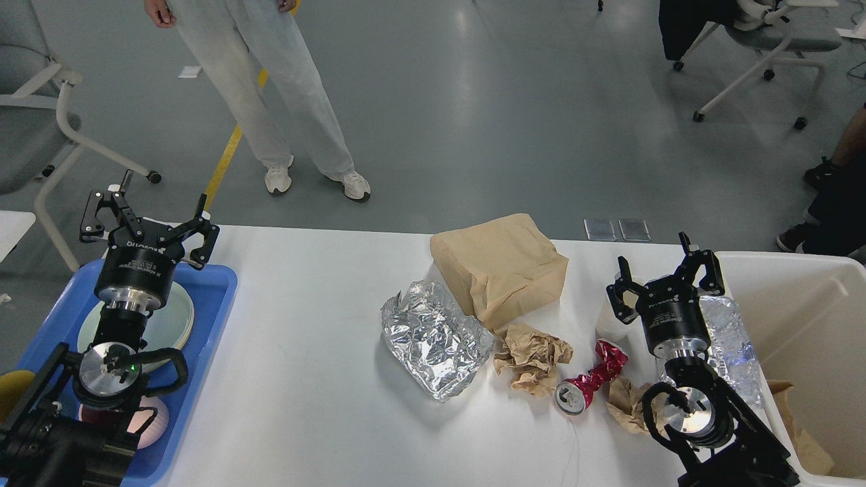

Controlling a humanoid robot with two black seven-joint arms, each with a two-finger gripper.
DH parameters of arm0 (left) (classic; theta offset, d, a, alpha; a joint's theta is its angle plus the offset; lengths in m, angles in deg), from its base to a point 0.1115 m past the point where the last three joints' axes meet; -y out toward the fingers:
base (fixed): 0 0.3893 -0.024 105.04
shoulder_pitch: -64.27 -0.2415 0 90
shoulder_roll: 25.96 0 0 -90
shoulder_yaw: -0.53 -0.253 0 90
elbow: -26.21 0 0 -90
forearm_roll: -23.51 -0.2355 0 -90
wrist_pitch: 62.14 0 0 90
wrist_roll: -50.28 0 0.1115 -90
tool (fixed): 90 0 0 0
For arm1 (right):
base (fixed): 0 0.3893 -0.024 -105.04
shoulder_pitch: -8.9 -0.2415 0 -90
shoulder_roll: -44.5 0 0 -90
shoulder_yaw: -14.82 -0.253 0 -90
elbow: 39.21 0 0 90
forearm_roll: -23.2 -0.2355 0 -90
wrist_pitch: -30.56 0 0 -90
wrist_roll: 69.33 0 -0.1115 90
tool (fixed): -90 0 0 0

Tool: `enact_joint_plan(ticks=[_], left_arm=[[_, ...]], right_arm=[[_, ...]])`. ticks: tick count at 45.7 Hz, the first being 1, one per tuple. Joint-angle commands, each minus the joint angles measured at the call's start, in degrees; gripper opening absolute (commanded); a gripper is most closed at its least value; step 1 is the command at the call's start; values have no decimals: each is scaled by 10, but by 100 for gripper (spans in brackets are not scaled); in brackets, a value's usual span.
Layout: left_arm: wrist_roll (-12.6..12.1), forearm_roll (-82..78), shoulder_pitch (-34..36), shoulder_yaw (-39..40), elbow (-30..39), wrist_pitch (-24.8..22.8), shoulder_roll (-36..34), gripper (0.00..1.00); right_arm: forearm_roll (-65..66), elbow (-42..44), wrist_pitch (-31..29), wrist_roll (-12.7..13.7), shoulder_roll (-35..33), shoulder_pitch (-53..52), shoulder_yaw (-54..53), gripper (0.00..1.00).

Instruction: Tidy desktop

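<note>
The white desktop [304,379] fills the lower half of the head view. Near its middle lie a brown paper bag [499,265], crumpled silver foil [433,338], a crumpled brown paper ball [532,357], a crushed red can [587,385] and another paper scrap [626,404]. A crushed clear plastic bottle [727,345] lies at the right edge, partly behind my right arm. My right gripper [665,279] stands open above the table's right side, holding nothing. My left gripper [149,220] is open above the far end of the blue tray [216,304], empty.
The blue tray holds green plates [177,318] and a pink cup [145,423], mostly hidden by my left arm. An off-white bin [812,318] stands at the right with paper scraps inside. A person [270,88] stands beyond the table; office chairs sit at far left and right.
</note>
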Motion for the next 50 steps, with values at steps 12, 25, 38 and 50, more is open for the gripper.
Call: enact_joint_plan(ticks=[12, 25, 38, 50], left_arm=[[5, -9, -3, 21, -29, -1, 9, 96], [-1, -2, -1, 11, -39, -3, -10, 96], [-4, -13, -3, -18, -66, -8, -8, 96], [-1, -18, 22, -85, -123, -48, -8, 96]], right_arm=[[0, 0, -1, 0, 0, 0, 0, 100], [0, 0, 0, 0, 0, 0, 0, 100], [0, 0, 0, 0, 0, 0, 0, 100], [0, 0, 0, 0, 0, 0, 0, 100]])
